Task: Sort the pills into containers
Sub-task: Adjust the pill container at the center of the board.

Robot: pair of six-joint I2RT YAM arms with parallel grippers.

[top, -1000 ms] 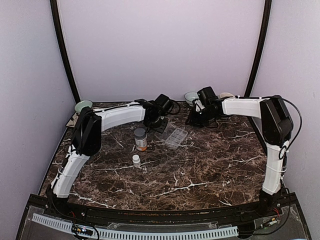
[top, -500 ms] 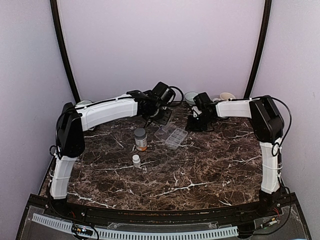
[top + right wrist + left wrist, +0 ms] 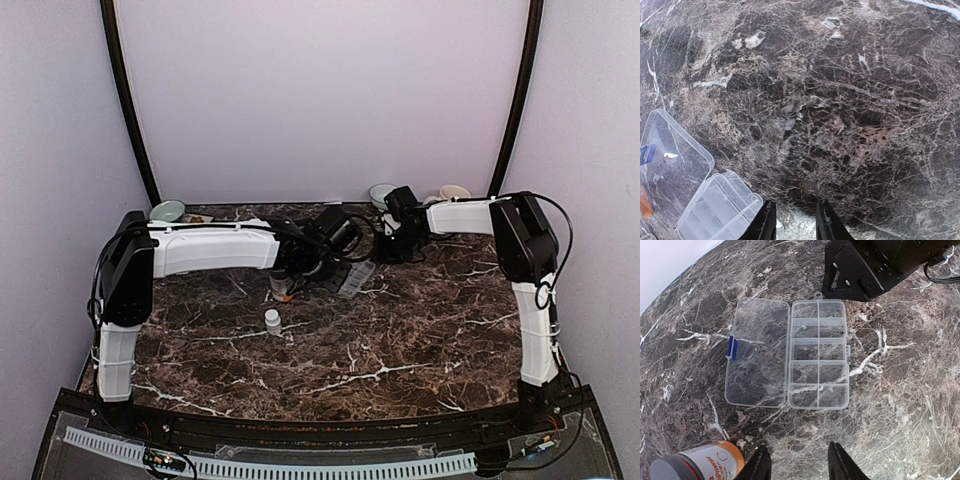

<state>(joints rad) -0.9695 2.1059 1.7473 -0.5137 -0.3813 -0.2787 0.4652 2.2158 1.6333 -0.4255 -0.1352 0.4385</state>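
Clear plastic organiser box (image 3: 790, 355) lies open under left arm

The left arm stretches level across the dark marble table (image 3: 400, 340). Its gripper (image 3: 797, 466) hovers over the box with fingers apart and empty. The right gripper (image 3: 795, 220) is beside the box's edge, fingers slightly apart and empty. A second ago the left arm stood behind the box and the right arm sat higher.

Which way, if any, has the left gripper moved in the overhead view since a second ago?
Yes: the left gripper has come down-frame, from behind the amber bottle to right beside it.
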